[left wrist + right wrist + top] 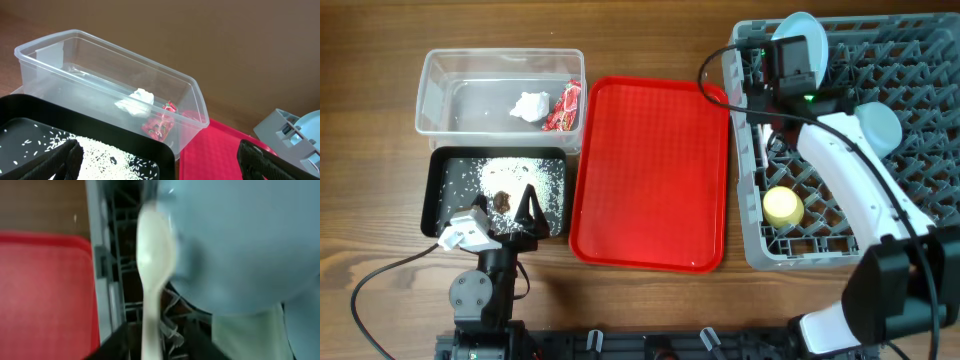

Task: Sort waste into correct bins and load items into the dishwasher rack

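- Dishwasher rack (920, 60): sitting at the right of the overhead frame. I am working at its upper-left corner.
- Red serving tray (650, 170): lying mid-frame between the bins and the rack, and playing no part in this step.
- Clear tub (440, 90): sitting upper left, holding the tissue (530, 105) and the sauce packet (563, 107).
- Black tray (445, 170): lying just below the tub, carrying rice crumbs and brown scraps (503, 200).
- Pale blue plate (805, 22): standing in the rack's upper-left corner and filling the right side of the right wrist view, very near the spoon.
- Left gripper (162, 162): hovering over the black tray, fingers spread wide and holding nothing.
- Right gripper (150, 350): reaching over the rack's left edge. It has apparently let go of the spoon's handle, though the fingertips are mostly cut off by the frame.
- Yellow cup (782, 207): resting at the lower left of the rack.
- White spoon (156, 255): pointing bowl-end up the frame, beside the rack wall. I am judging it best to draw the gripper away now that the spoon is released.
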Tool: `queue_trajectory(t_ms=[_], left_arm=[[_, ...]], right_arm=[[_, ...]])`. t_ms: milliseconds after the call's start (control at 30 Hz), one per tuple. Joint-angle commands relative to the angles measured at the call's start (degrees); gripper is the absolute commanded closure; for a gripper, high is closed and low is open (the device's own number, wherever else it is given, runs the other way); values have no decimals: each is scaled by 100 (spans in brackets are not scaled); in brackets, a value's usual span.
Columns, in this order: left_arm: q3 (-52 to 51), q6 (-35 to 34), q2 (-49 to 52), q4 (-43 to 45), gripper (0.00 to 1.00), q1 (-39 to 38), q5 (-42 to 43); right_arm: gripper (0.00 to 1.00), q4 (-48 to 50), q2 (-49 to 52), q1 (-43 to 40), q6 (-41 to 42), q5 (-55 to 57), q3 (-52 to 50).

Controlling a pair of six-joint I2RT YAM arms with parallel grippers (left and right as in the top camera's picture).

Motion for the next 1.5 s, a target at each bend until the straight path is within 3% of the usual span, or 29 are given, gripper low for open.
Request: queue_trajectory(t_ms=[0, 133, 233, 267, 300, 333, 533, 700, 900, 1033, 1133, 1300, 1467], left_arm=[[-26, -9, -46, -2, 0, 37, 50], [-26, -9, -46, -2, 0, 37, 50], [-26, -9, -46, -2, 0, 37, 50], [-26, -9, -46, -2, 0, 37, 50], [-26, -9, -46, -2, 0, 37, 50], [-26, -9, -46, -2, 0, 37, 50], [-26, -9, -46, -2, 0, 37, 50], [-26, -9, -46, -2, 0, 37, 50], [-26, -9, -46, -2, 0, 37, 50], [-26, -9, -46, -2, 0, 37, 50], [-26, -9, -46, -2, 0, 37, 50], [-26, -9, -46, -2, 0, 37, 50], [-26, -9, -46, -2, 0, 37, 50]], right_arm=[[53, -33, -90, 144, -420, -216, 7], [47, -151, -817, 264, -221, -369, 7], [46, -321, -1801, 428, -221, -1080, 7], [41, -396, -2288, 560, -214, -1399, 7], [32, -448, -2618, 664, -195, -1569, 7], [1, -509, -2957, 774, -170, -1705, 7], [0, -811, -4854, 1029, 1191, -1775, 7], [0, -1967, -5530, 1029, 999, -1034, 7], [0, -2004, -5541, 1027, 957, -205, -345], [0, -800, -5812, 850, 977, -127, -1528], [0, 76, -6435, 627, 1519, -122, -2732], [0, 428, -7718, -22, 2946, -109, -4284], [0, 474, -8841, -382, 3397, 105, -5364]])
